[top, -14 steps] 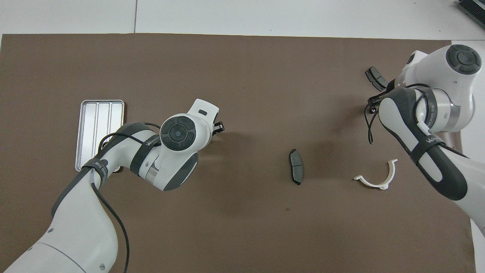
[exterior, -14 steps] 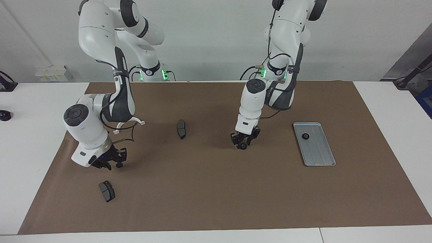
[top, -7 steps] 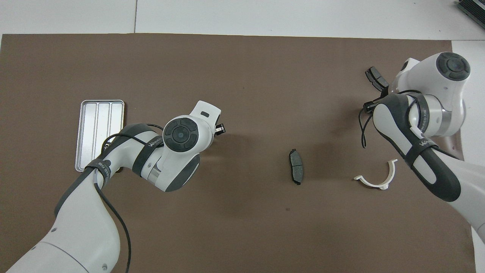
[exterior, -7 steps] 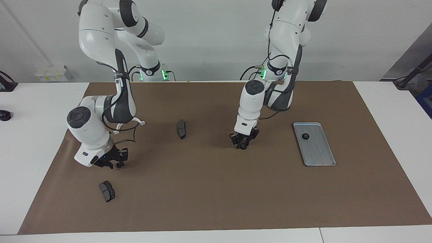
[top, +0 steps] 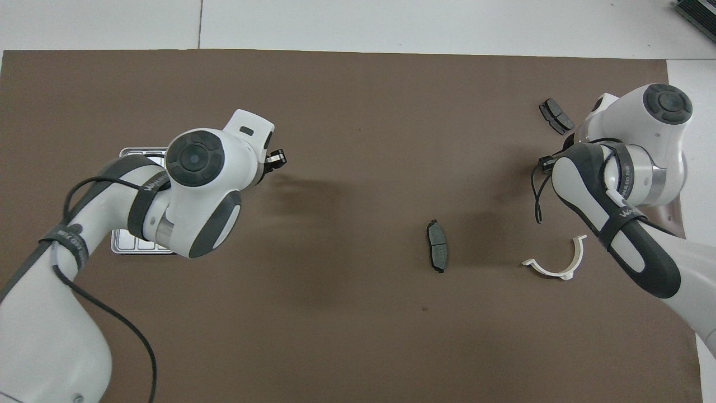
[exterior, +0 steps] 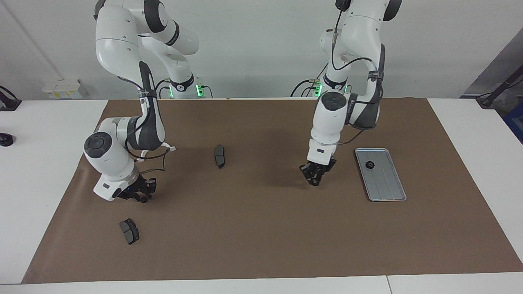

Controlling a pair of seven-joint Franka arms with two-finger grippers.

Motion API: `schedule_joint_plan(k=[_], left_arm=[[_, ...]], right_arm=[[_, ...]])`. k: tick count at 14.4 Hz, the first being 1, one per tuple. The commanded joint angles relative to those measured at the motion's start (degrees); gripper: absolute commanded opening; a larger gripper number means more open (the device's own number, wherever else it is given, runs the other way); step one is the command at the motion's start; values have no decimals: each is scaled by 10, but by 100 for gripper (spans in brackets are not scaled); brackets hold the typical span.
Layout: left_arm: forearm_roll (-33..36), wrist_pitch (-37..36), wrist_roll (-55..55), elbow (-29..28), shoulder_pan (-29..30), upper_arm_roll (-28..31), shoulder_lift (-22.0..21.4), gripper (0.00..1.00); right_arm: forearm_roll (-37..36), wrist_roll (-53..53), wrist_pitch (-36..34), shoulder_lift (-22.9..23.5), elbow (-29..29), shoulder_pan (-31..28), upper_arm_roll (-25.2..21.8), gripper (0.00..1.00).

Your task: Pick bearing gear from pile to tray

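Altogether, two grippers, one tray, two gears, two brake pads and one white clip appear on the brown mat. Left gripper (exterior: pixel 314 179), raised over bare mat beside the tray (exterior: pixel 392 192), pinches a small black gear (exterior: pixel 314 182) between narrowed fingertips. One gear (exterior: pixel 370 165) lies in the tray. Right gripper (exterior: pixel 139 196) hangs low, finger spread unclear, near one pad (exterior: pixel 129 231); the second pad (exterior: pixel 219 156) and clip (top: pixel 555 262) lie apart.

A robotics lab: two white Franka arms (exterior: pixel 122 53) stand on a white table (exterior: pixel 45 134) covered by a brown paper mat (exterior: pixel 253 228), against a bare white wall (exterior: pixel 253 41), with cables and green status lights (exterior: pixel 199 90) at their bases.
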Motion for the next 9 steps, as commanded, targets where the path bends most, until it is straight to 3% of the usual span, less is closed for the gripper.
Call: schedule_joint_plan(k=[1, 5, 9], left_arm=[[-56, -50, 128, -13, 62, -5, -49, 0], [-119, -100, 357, -28, 176, -4, -74, 0], [-139, -85, 522, -100, 265, -3, -103, 0]], right_arm=[[-12, 14, 18, -16, -23, -8, 5, 30], [-12, 14, 20, -15, -22, -8, 6, 14], [-12, 14, 25, -15, -20, -7, 7, 4]])
